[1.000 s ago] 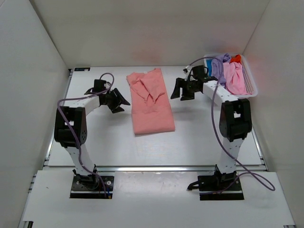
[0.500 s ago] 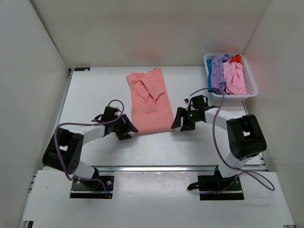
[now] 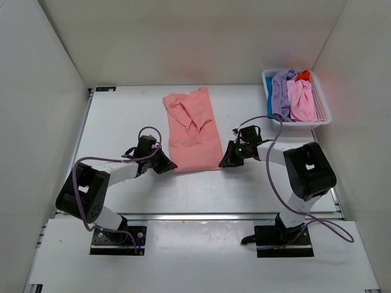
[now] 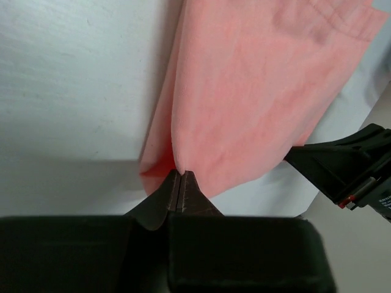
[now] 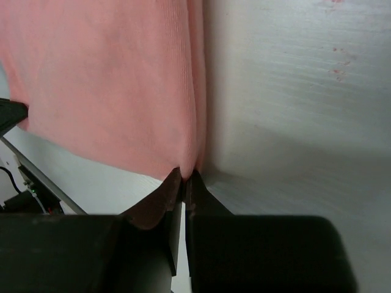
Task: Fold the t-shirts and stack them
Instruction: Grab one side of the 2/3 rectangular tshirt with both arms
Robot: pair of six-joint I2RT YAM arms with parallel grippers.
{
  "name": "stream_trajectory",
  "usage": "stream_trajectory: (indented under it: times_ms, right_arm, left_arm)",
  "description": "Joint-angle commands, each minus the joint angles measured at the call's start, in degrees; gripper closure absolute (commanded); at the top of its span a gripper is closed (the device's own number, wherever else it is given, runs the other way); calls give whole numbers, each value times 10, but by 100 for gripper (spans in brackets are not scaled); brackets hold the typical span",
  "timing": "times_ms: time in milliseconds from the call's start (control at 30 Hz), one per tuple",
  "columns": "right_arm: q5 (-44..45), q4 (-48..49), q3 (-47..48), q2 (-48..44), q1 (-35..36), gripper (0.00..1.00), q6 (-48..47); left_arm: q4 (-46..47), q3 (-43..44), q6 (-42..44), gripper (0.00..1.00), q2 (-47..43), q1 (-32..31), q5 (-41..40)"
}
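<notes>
shirt: salmon-pink fabric t-shirt (image 3: 194, 137), folded long strip
left tool (image 4: 181, 183): pinching its near-left corner
right tool (image 5: 184, 178): pinching near-right corner

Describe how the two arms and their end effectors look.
Left arm and right arm: white links, bulky black joints, black base plates, a purple cable looping along each. Left end effector and right end effector: black, with thin tapered fingers.
</notes>
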Motion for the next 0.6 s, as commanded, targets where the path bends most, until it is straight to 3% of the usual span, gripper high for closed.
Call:
stream_trajectory:
  times_ms: [0, 267, 300, 433, 533, 567]
  right_arm:
    - [10, -12, -15, -8, 14, 100, -9]
    - [17, -37, -124, -111, 67, 100, -3]
    - [11, -32, -131, -122, 77, 100, 4]
    - [18, -19, -177, -153, 81, 100, 19]
    - [25, -23, -184, -164, 89, 100, 18]
    - [27, -22, -187, -163, 91, 100, 17]
  left_arm:
    - [-15, -1, -2, 100, -17, -12, 2]
    - [-72, -108, 29, 100, -123, -21, 5]
    - [-74, -114, 34, 96, -132, -20, 6]
    - [-88, -159, 38, 48, -194, 0, 11]
    - [-110, -176, 35, 31, -238, -2, -7]
    - [-109, -185, 28, 30, -255, -6, -11]
